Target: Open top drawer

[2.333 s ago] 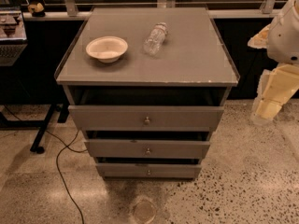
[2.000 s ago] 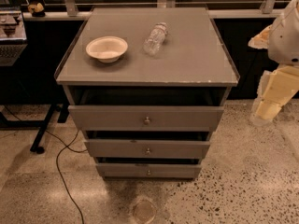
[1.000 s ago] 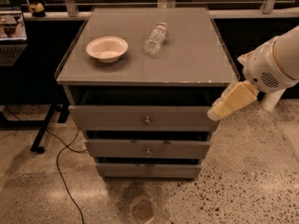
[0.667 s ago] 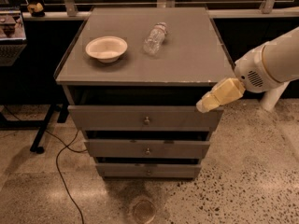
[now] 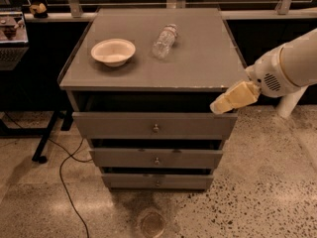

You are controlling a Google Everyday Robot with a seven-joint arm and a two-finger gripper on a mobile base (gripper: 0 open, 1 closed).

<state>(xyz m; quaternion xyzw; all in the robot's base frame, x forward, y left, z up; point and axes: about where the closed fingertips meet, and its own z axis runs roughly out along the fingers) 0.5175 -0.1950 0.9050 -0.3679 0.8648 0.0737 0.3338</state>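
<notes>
The top drawer (image 5: 124, 125) is the widest grey front of the cabinet, with a small round metal knob (image 5: 155, 128) at its centre. A dark gap shows above its front, under the grey cabinet top (image 5: 198, 58). My gripper (image 5: 220, 105) is cream-coloured and comes in from the right on a white arm (image 5: 287, 66). It hangs at the drawer's upper right corner, just under the cabinet top's edge, to the right of and above the knob. It holds nothing that I can see.
A pale bowl (image 5: 113, 51) and a lying plastic bottle (image 5: 164, 40) sit on the cabinet top. Two narrower drawers (image 5: 124, 158) (image 5: 129, 181) are below. A black cable (image 5: 64, 182) and a table leg (image 5: 44, 143) are on the floor at left. A round floor mark (image 5: 151, 224) lies in front.
My arm has swung in from the right edge of the view to the top drawer's upper right corner. The drawers, bowl and bottle have not moved.
</notes>
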